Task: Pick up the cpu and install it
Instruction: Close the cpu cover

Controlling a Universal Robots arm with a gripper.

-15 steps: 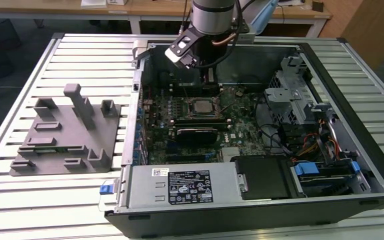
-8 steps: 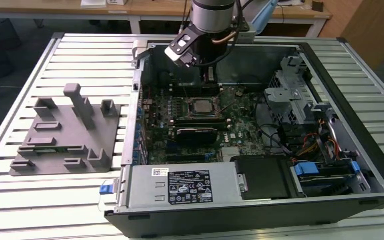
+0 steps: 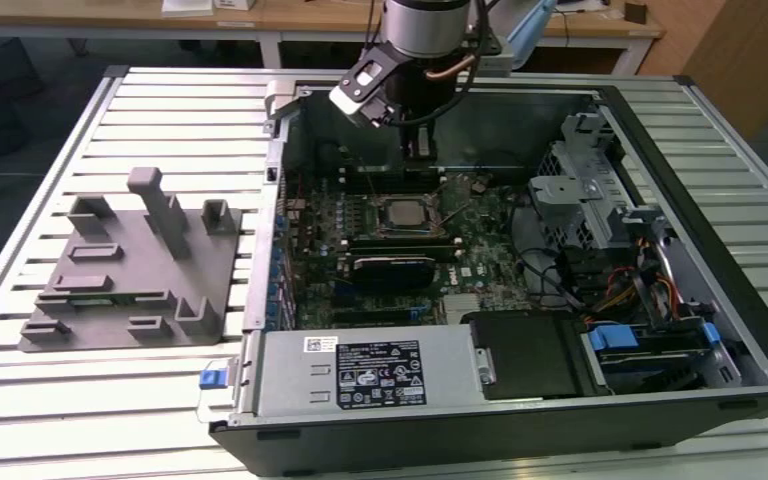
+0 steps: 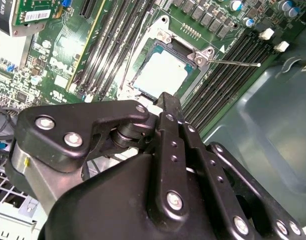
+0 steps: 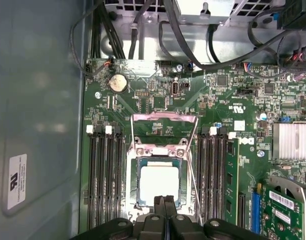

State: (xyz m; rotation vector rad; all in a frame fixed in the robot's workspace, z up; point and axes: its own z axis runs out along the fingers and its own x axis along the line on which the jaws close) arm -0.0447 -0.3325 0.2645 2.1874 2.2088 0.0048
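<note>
Inside the black socket frame (image 5: 134, 172) on the green motherboard (image 5: 218, 100): cpu (image 5: 159, 184), a flat square with a pale silver top, lying level. Hinged metal plate (image 5: 164, 117) flipped open beside it. Gripper (image 5: 164, 200) hangs over the cpu's edge, black fingers pressed together, holding nothing; contact unclear. Board sits within the open dark computer case (image 3: 491, 420). Just beside the case, on the slatted metal table (image 3: 117, 400), a grey plastic tray (image 3: 117, 290) with upright posts.

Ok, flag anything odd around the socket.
Nothing damaged or askew. The cpu lies square in the socket, whose metal load plate stands flipped open. The shut tool hangs by the cpu's edge.
</note>
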